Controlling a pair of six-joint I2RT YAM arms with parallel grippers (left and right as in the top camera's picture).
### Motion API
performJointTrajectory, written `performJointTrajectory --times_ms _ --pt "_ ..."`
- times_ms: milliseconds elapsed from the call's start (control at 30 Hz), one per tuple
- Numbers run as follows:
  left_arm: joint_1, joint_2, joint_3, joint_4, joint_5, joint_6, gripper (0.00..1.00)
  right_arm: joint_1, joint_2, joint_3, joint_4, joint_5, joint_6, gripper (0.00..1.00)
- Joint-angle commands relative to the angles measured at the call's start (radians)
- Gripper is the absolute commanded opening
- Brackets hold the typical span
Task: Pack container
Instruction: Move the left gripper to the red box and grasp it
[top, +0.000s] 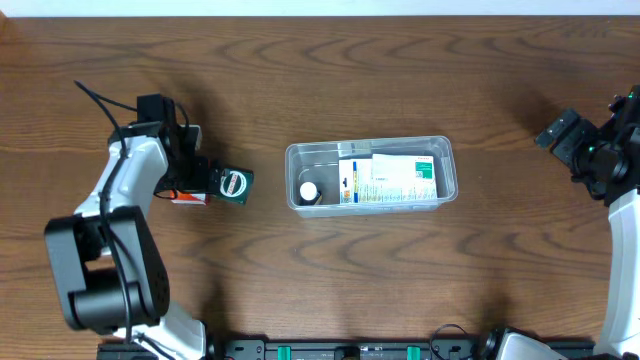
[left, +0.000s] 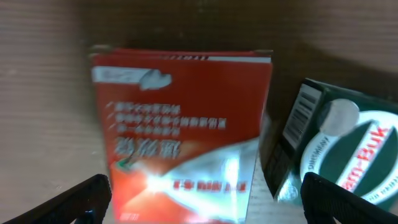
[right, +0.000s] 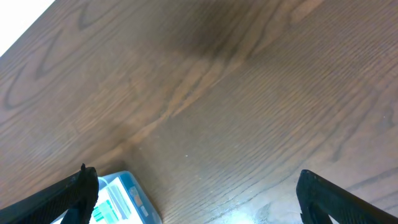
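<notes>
The container (top: 448, 165), a clear plastic tub, lies at the table's middle. Inside it are a white and green printed box (top: 395, 178) and a small white-capped item (top: 309, 189). To its left a red printed box (top: 190, 199) lies flat beside a dark green box (top: 233, 183). My left gripper (top: 197, 180) hovers right over the red box (left: 180, 124), open, its fingers (left: 81, 199) wide on either side, with the green box (left: 339, 143) by the right finger. My right gripper (top: 558, 132) stands open at the far right over bare wood, holding nothing. A corner of the container (right: 134, 186) shows by its left finger.
Dark wooden table (top: 330, 70) all round. The left arm's base (top: 100, 280) stands at the front left, and the right arm (top: 625, 230) runs along the right edge. A black rail (top: 350, 350) lines the front edge.
</notes>
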Motion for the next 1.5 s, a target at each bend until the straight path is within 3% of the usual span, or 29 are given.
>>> performJointTrajectory --times_ms 0,967,1467 --pt "0.005 0.032 0.014 0.019 -0.005 0.032 0.98 -0.005 -0.01 0.005 -0.001 -0.003 0.012 0.99" --pt "0.043 -0.017 0.016 -0.004 -0.06 0.024 0.98 -0.005 -0.01 0.005 -0.001 -0.003 0.012 0.99" --pt "0.043 0.026 0.014 0.037 -0.048 0.106 0.98 -0.005 -0.01 0.005 -0.001 -0.003 0.012 0.99"
